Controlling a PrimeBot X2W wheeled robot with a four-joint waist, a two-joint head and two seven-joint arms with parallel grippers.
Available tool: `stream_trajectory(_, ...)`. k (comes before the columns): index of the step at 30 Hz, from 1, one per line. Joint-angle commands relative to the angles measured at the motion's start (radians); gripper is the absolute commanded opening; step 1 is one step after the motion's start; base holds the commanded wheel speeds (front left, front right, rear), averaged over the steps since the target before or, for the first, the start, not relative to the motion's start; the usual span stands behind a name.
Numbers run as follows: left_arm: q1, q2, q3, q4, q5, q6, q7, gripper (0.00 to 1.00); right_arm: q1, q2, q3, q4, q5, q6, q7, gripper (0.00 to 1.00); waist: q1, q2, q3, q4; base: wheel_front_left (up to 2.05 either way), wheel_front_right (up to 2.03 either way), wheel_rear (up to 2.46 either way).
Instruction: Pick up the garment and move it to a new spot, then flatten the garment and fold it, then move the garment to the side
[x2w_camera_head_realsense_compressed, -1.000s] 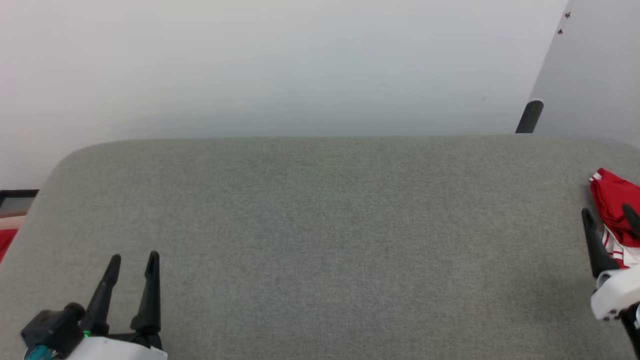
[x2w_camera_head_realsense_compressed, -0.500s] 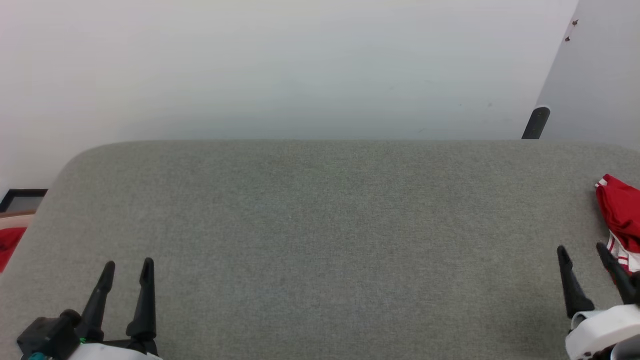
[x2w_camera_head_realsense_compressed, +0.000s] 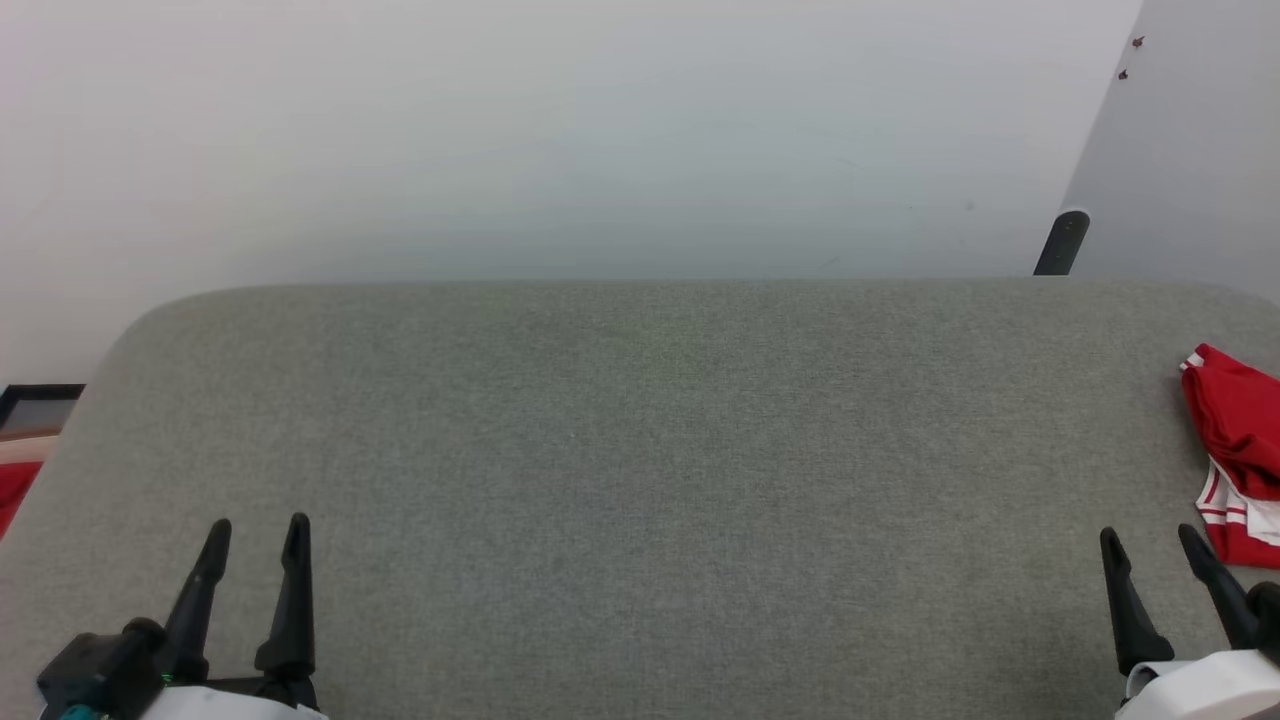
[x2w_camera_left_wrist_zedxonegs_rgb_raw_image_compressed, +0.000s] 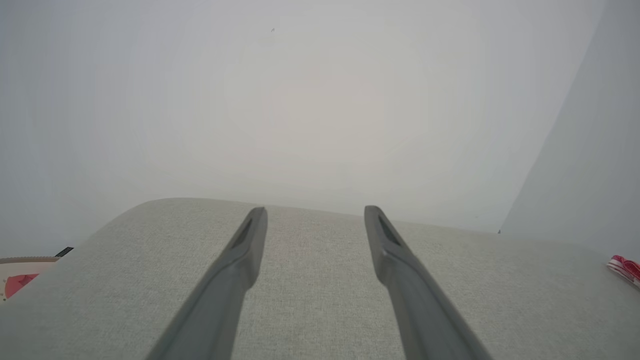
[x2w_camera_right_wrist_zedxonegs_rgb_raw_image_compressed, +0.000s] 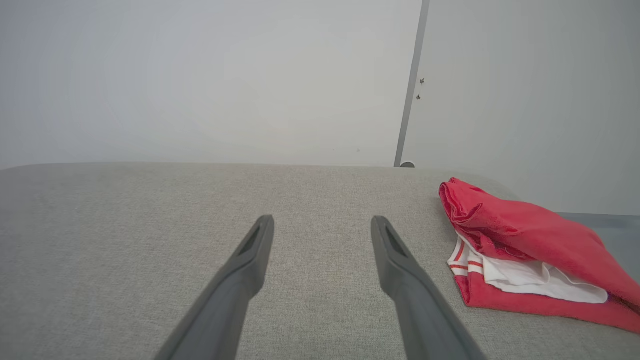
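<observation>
The garment, red with white and red-striped trim, lies folded in a bundle at the right edge of the grey table. It shows beside my fingers in the right wrist view, and as a small red sliver at the far right of the left wrist view. My right gripper stands open at the lower right, just left of the garment and apart from it, nothing between its fingers. At the lower left my left gripper is open and empty too.
A pale wall rises behind the table. A dark post stands behind the far right edge, by a grey panel. Off the table's left edge lie a dark frame and something red.
My right gripper has drawn back from the garment down and to the left, leaving it lying on the table. The left gripper hardly moved. The camera shifted a little.
</observation>
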Motion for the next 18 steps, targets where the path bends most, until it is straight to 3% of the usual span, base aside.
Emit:
stream_trajectory(1, 0.007, -0.001, 0.004, -0.004, 0.004, -0.003, 0.001, 1.00, 0.013, 0.007, -0.003, -0.008, 0.000, -0.001, 0.002, 1.00, 0.0000, 0.0000, 0.000, -0.002, 0.00, 0.00, 0.00)
stream_trajectory(18, 0.009, 0.013, -0.027, 0.013, -0.016, -0.003, 0.001, 1.00, 0.035, 0.027, -0.010, -0.042, -0.017, -0.001, 0.014, 1.00, 0.0000, 0.0000, 0.004, -0.009, 0.00, 0.00, 0.00)
